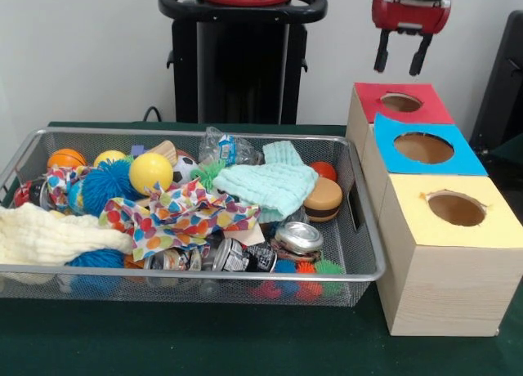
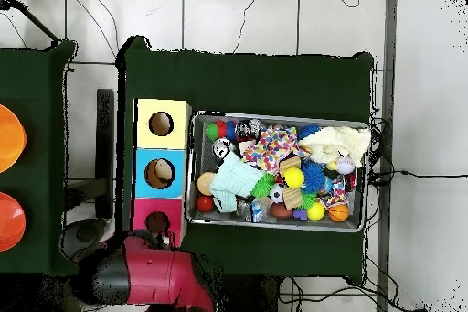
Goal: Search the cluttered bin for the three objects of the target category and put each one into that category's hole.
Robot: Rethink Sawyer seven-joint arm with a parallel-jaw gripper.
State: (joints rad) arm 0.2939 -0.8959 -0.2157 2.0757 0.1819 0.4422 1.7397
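End effector (image 1: 403,62) hangs open above red-ringed hole (image 1: 400,102).

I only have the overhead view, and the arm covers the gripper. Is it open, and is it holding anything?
Observer: It's open. In the front view the gripper is empty.
Operator: How high is it over the red hole?
Observer: It hangs well above the red hole, clear of the box.
Operator: Is anything hidden under the cream cloth?
Observer: Yes. A blue spiky ball sits beneath the cream cloth, against the bin wall farthest from the robot.
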